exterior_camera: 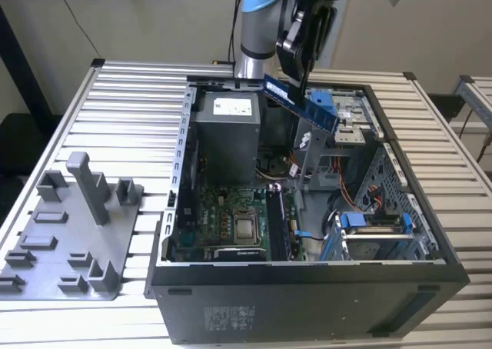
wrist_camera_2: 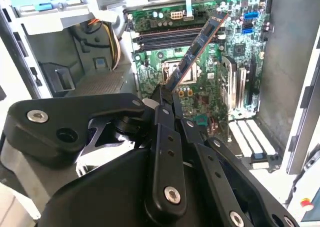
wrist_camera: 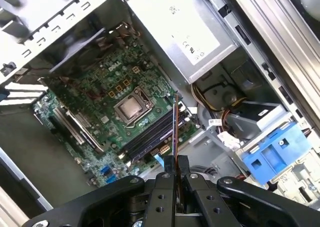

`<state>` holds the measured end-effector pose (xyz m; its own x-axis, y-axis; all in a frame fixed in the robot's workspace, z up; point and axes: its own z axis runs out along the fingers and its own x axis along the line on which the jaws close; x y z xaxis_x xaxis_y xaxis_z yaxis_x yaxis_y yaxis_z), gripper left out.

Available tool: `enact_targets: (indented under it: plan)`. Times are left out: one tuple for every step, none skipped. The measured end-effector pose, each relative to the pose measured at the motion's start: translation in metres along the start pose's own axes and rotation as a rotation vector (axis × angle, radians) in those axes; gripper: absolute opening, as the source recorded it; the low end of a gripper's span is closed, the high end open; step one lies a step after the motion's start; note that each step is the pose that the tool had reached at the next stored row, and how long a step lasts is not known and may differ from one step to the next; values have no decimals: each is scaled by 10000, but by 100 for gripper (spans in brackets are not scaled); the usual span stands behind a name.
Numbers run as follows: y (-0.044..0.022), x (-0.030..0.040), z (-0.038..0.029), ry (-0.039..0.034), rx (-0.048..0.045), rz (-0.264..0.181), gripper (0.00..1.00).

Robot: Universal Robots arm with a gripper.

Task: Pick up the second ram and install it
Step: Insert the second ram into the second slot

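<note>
- Second ram (exterior_camera: 319, 114) hangs tilted in the upper middle of the exterior view. The gripper (exterior_camera: 298, 84) pinches it above the open computer case (exterior_camera: 307, 295), near the grey power supply (exterior_camera: 227, 130).
- A grey fixture tray (exterior_camera: 69, 241) lies at the exterior view's left, well apart from the case.
- In the second wrist view the gripper (wrist_camera_2: 164, 98) is clamped narrowly near the middle of the second ram (wrist_camera_2: 197, 49), which slants out over the motherboard (wrist_camera_2: 212, 92) and its memory slots (wrist_camera_2: 160, 37).
- In the first wrist view the second ram (wrist_camera: 175, 122) shows edge-on as a thin line running out from the gripper (wrist_camera: 176, 163). It is held clear over the memory slots (wrist_camera: 150, 132) beside the processor socket (wrist_camera: 131, 107).
</note>
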<state>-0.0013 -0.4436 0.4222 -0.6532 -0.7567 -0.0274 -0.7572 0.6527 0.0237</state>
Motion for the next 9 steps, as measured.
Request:
enact_targets:
  plan:
    - [0, 0, 2, -2, 5, 136, 13]
    - [0, 0, 4, -3, 10, 269, 13]
    - [0, 0, 6, -3, 16, 398, 13]
    - [0, 0, 8, -2, 23, 527, 13]
    - [0, 1, 11, -2, 30, 653, 13]
    - [-1, 1, 13, -1, 38, 788, 13]
    - [-1, 1, 16, 1, 46, 917, 13]
    - [-1, 1, 18, 5, 54, 1041, 13]
    - [-1, 1, 20, 8, 63, 1168, 13]
